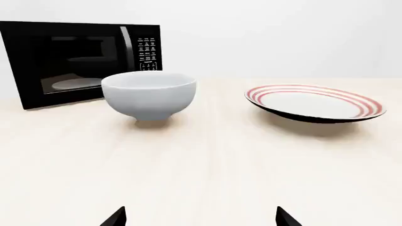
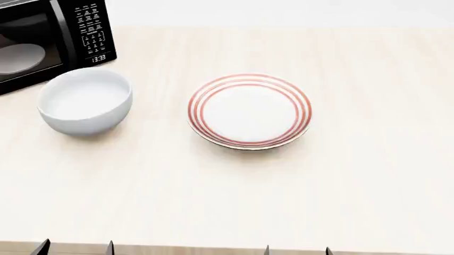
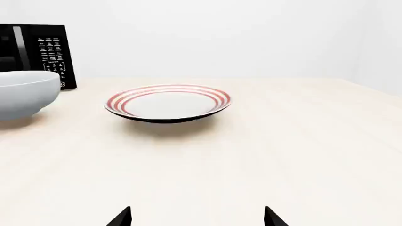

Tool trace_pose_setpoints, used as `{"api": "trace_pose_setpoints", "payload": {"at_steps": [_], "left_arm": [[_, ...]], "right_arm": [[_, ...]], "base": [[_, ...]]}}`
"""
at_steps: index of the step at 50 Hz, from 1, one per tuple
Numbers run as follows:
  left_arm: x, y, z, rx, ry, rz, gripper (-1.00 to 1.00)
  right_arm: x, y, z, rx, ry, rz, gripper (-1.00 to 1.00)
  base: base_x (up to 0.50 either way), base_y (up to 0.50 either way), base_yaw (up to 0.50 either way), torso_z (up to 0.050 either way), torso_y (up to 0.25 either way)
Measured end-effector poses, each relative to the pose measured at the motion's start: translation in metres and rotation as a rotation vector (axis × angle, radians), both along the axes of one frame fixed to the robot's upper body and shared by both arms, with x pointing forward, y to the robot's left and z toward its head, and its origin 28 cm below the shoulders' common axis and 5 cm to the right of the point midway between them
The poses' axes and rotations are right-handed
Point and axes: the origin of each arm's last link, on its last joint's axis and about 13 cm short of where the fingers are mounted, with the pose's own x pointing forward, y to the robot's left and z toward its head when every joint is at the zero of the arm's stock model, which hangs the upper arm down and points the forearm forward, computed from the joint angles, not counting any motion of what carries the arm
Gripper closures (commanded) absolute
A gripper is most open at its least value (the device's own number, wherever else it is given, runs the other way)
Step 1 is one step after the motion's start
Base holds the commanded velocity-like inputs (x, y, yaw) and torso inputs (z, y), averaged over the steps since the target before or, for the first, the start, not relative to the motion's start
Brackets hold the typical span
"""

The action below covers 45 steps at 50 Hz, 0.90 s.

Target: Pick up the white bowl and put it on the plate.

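The bowl (image 2: 85, 101) sits upright on the desk (image 2: 234, 196), just in front of the microwave (image 2: 46, 37), beside but apart from the plate (image 2: 249, 111). Both the left tool (image 1: 199, 219) and right tool (image 3: 197, 217) gape wide, empty, well short of the bowl.

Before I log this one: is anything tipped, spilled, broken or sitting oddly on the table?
Nothing stands out. The white bowl sits upright and empty in front of the microwave, apart from the plate, which lies flat and bare. Both hands, left and right, are open at the table's near edge, holding nothing.
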Motion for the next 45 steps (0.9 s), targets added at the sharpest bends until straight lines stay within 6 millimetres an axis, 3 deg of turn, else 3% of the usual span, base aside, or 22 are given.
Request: {"api": "trace_pose_setpoints", "payload": {"at_steps": [26, 45], "left_arm": [[-0.004, 0.002, 0.007, 0.014, -0.050, -0.020, -1.00], [-0.021, 0.002, 0.060, 0.001, -0.213, -0.038, -1.00]], "right_arm": [[-0.004, -0.001, 0.008, -0.007, 0.004, -0.020, -1.00], [-0.018, 0.002, 0.062, -0.034, -0.147, -0.048, -1.00]], "base": [[0.00, 0.00, 0.00, 0.000, 0.000], [0.00, 0.00, 0.00, 0.000, 0.000]]}}
